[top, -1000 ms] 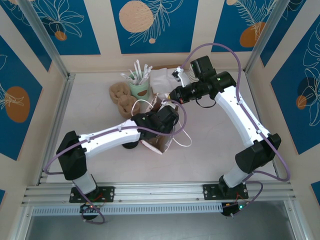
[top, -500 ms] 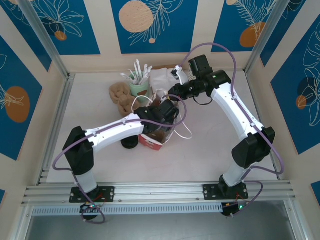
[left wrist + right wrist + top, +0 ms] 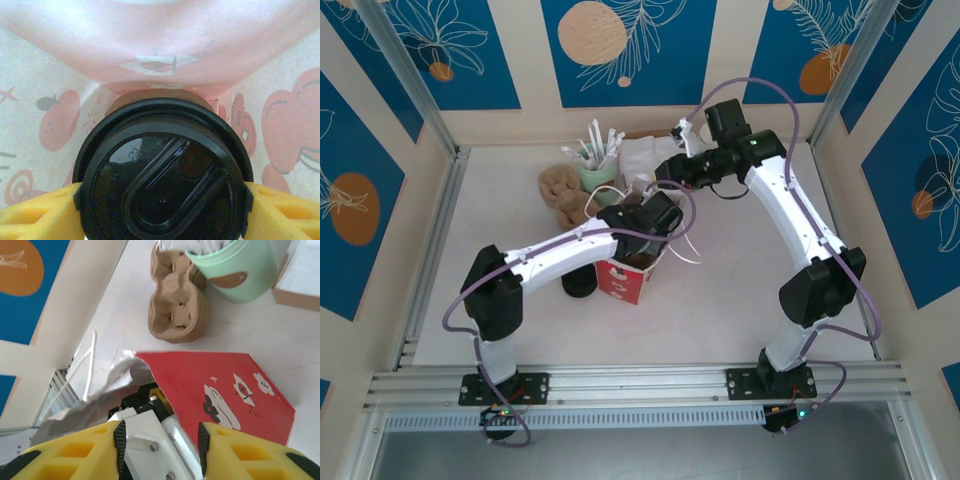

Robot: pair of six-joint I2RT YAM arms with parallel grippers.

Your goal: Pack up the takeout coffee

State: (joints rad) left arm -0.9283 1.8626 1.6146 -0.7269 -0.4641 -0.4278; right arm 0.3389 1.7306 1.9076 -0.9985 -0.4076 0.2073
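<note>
Takeout coffee [image 3: 150,150] is sitting inside the red bag [image 3: 623,282], with the left gripper [image 3: 161,199] clamping its lid rim from both sides.

In the left wrist view the round black lid with its raised oval is filling the lower centre of the frame, hiding most of the cup body, and pale printed bag walls are rising around it. The right gripper [image 3: 159,440] is hanging over the bag mouth at the bottom of its own view, yellow fingers standing apart and gripping nothing. The bag is resting on a pale, faintly marbled table [image 3: 740,300]. A black stack [image 3: 578,283] is sitting just left of it. Brown pulp carriers [image 3: 565,197] and a mint cup of white sticks [image 3: 600,178] are lying towards the upper centre. Cream walls with blue leaf-print panels [image 3: 620,40] and aluminium posts [image 3: 410,80] are enclosing the table.
</note>
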